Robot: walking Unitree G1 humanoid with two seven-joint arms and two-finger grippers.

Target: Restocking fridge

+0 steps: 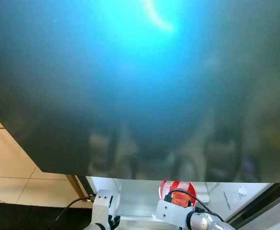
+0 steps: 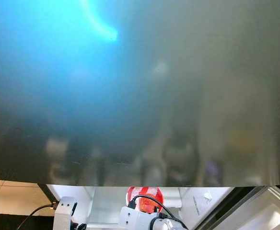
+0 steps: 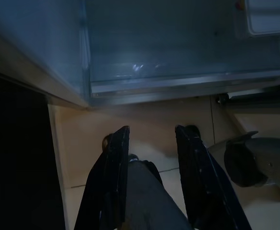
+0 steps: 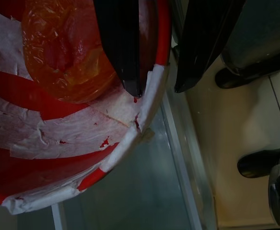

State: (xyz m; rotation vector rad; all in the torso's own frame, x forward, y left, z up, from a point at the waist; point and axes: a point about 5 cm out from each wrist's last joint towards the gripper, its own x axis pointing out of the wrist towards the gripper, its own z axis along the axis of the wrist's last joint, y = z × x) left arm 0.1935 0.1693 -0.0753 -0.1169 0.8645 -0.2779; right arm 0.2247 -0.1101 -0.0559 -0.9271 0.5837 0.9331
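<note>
The right end effector (image 4: 152, 72) straddles the rim of a red and white bowl (image 4: 58, 143), one black finger inside and one outside the wall, not closed on it. A large dark glossy fridge door (image 1: 140, 96) fills most of the head views, with the white fridge interior (image 1: 135, 196) below it, where the bowl is. The left end effector (image 3: 152, 143) hangs over the tiled floor (image 3: 145, 115), fingers parted and empty. An orange wrapped item (image 4: 63, 52) lies in the bowl.
</note>
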